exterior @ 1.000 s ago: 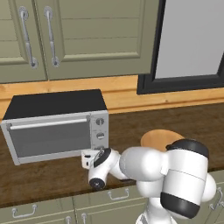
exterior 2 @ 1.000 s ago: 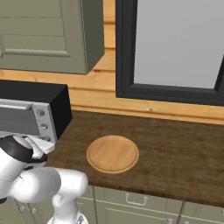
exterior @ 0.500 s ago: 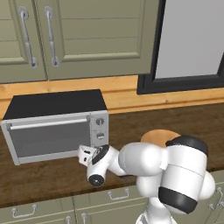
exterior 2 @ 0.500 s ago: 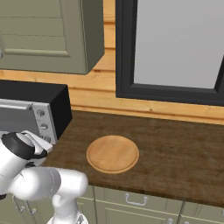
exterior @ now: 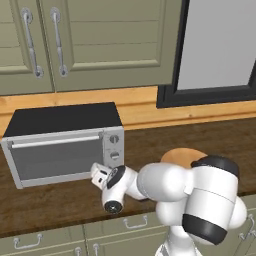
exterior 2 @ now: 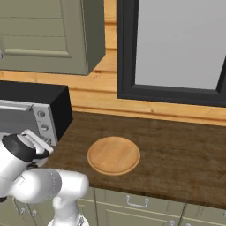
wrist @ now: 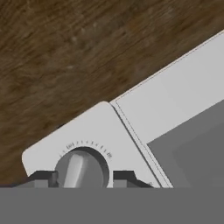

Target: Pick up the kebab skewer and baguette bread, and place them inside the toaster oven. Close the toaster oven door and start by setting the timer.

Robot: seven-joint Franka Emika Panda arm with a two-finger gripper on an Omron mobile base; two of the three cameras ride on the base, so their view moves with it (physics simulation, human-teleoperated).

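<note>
I see the toaster oven door [exterior: 55,159] closed, the wooden plate [exterior 2: 114,155] bare on the tabletop [exterior 2: 176,150]. My pincer [wrist: 80,177] straddles the lowest knob [wrist: 79,169], fingertips slightly apart at six o'clock; timer-setting likely remains.

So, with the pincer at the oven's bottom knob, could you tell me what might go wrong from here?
1. In the hand view the pincer has a fingertip on each side of the knob. If they sit loosely, a turn could slip and leave the timer unset.
2. The hand sits close to the toaster oven, so a wide twist might bump the control panel or the shut door.
3. The wooden plate lies near the arm's elbow and could get nudged.
</note>
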